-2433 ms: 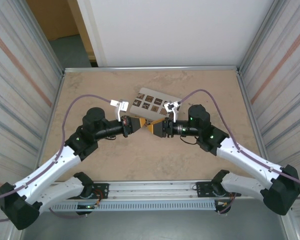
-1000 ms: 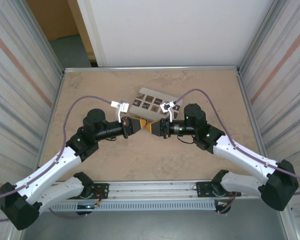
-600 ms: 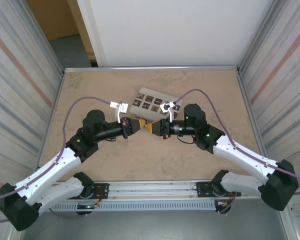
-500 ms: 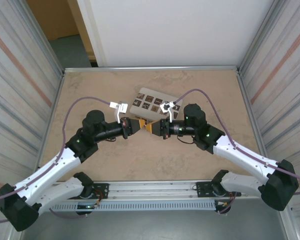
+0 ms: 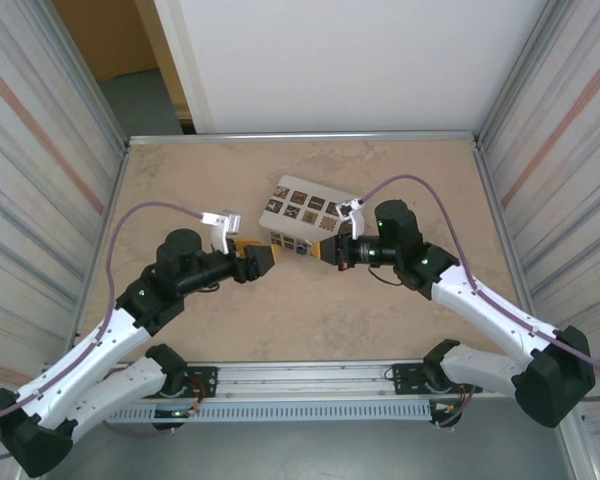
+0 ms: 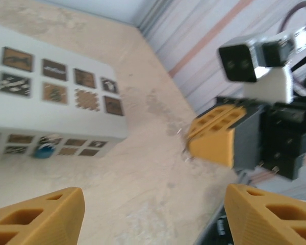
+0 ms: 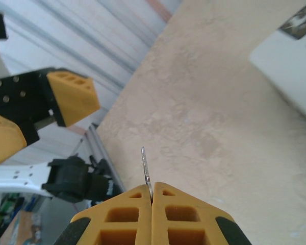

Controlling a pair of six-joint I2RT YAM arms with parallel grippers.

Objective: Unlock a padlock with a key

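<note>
The key [image 7: 145, 164] is a thin silvery blade sticking out from between the pads of my right gripper [image 7: 152, 185], which is shut on it. In the top view the right gripper [image 5: 324, 250] hangs just right of the table's middle, pointing left. My left gripper [image 5: 261, 258] faces it a short way off, open and holding nothing; its yellow fingers [image 6: 41, 218] stand wide apart. The small blue padlock [image 6: 42, 149] hangs on the front of the white box [image 6: 56, 120]. In the top view the padlock [image 5: 299, 252] sits between the two grippers.
The white box with dark square tiles [image 5: 302, 212] lies behind the grippers at the table's middle. Corrugated metal walls [image 5: 40, 150] close in both sides, and a rail [image 5: 300, 385] runs along the near edge. Bare tabletop [image 5: 290, 320] lies in front of the grippers.
The two grippers were tip to tip; my left gripper has opened and pulled back to the left. My right gripper has closed on the key and has shifted slightly right.
</note>
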